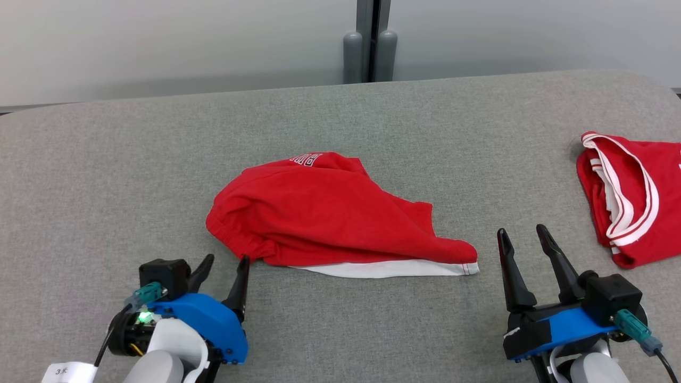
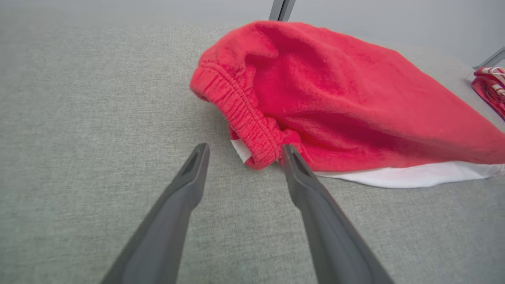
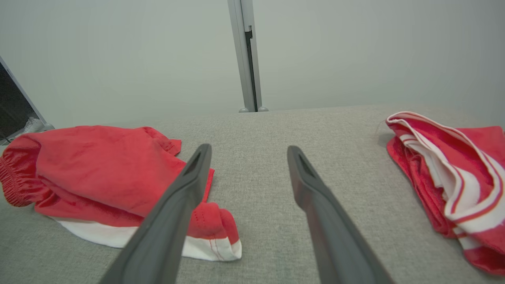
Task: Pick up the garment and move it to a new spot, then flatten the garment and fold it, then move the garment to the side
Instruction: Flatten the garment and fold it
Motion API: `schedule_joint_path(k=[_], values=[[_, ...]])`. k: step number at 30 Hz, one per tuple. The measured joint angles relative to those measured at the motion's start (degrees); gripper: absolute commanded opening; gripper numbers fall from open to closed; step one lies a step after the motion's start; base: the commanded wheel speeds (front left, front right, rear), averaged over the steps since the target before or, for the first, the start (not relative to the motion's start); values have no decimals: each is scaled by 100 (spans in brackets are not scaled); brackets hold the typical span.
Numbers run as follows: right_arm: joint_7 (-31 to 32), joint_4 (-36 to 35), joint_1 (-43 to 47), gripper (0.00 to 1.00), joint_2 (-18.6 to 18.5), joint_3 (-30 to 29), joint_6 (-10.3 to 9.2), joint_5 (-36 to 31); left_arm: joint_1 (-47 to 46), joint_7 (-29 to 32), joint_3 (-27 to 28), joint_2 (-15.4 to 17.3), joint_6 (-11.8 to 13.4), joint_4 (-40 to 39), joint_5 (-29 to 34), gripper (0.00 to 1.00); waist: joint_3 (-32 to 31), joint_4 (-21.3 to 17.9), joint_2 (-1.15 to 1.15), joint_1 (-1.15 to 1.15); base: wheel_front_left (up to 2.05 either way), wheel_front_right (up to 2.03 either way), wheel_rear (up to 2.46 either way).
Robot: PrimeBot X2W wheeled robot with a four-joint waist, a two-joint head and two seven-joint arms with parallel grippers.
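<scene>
**Red shorts loose at mid-counter**

The garment (image 1: 330, 213), soft red fleecy shorts, lies in a rumpled mound at the middle of your grey woven counter (image 1: 106, 175). Its ribbed elastic waistband (image 2: 244, 118) is bunched at the left end. A flat white layer (image 1: 383, 268) peeks out along the near edge. Your left gripper (image 1: 227, 259) sits at that waistband, fingers (image 2: 189, 185) spread wide, holding nothing. The right gripper (image 1: 521, 230) is near the hem, fingers wide, empty. A second red garment (image 1: 633, 197), white-striped, lies folded far right.
</scene>
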Motion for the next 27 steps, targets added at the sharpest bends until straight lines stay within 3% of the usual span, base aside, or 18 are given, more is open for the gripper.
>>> schedule_joint_path(k=[10, 11, 12, 13, 21, 27], values=[[8, 20, -27, 100, 0, 69, 0, 4, -225, 132, -66, -132, -140, 225, -193, 100, 43, -160, 0, 0, 0, 0, 0], [8, 21, -26, 100, 0, 62, 0, 5, -232, 132, -68, -140, -156, 234, -222, 86, 39, -180, 0, 0, 0, 0, 0], [7, 22, -26, 100, 0, 58, 0, 8, -236, 140, -75, -137, -203, 252, -246, 24, 36, -195, 0, 0, 0, 0, 0], [7, 24, -25, 100, 0, 52, 0, 9, -238, 142, -75, -140, -227, 265, -271, 0, 32, -207, 0, 0, 0, 0, 0], [3, 18, -5, 100, 0, -24, 0, 0, -243, -171, -37, -222, -454, 79, -498, 0, -29, -148, 0, 0, 0, 0, 0], [24, -36, 66, 100, 0, -51, 0, -8, 194, 103, 80, -248, -584, -1089, -1204, 0, -100, -44, 0, 0, 0, 0, 0]])
